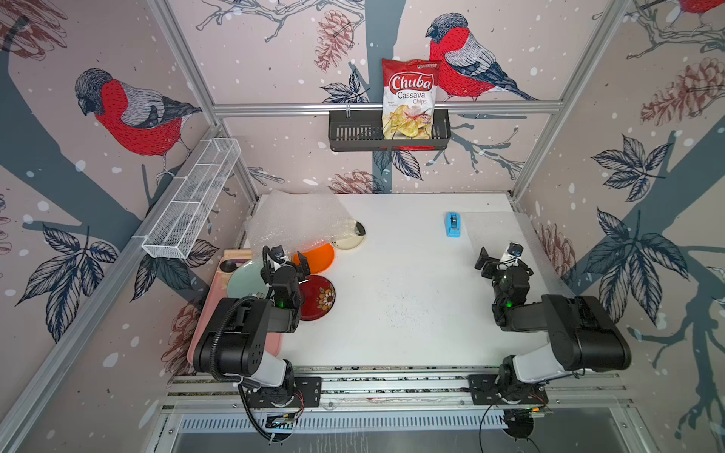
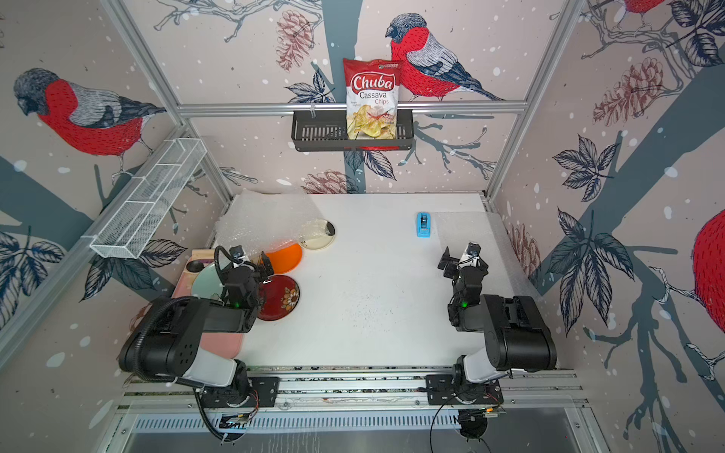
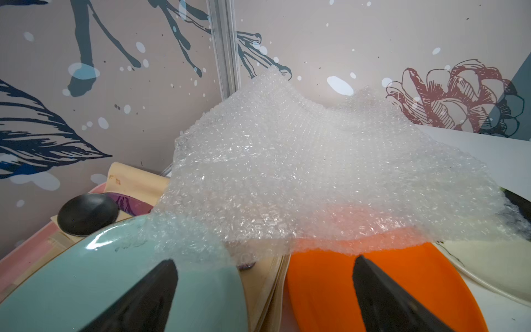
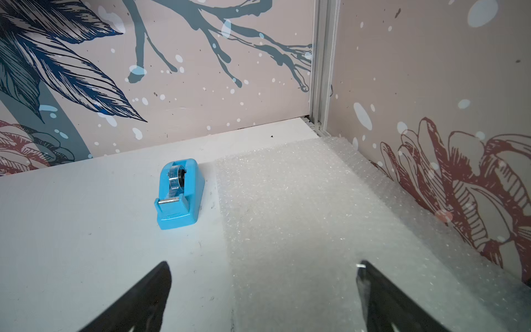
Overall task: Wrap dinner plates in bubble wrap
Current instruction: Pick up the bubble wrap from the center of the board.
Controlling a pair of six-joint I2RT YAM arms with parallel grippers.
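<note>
On the white table (image 1: 392, 313) nothing looks wrapped yet: a crumpled sheet of bubble wrap (image 1: 298, 219), left of centre in both top views, merely drapes over the edges of the orange plate (image 1: 319, 257) and cream plate (image 1: 351, 237), and a flat sheet (image 4: 287, 215) lies untouched at the right. The red flowered plate (image 1: 317, 296) sits bare at lower left of centre, so I'd say all three are yet to be done. The left gripper (image 3: 264, 261) hangs spread and empty before the crumpled sheet, the right gripper (image 4: 263, 264) likewise over the flat sheet, near the blue tape dispenser (image 1: 452, 224).
</note>
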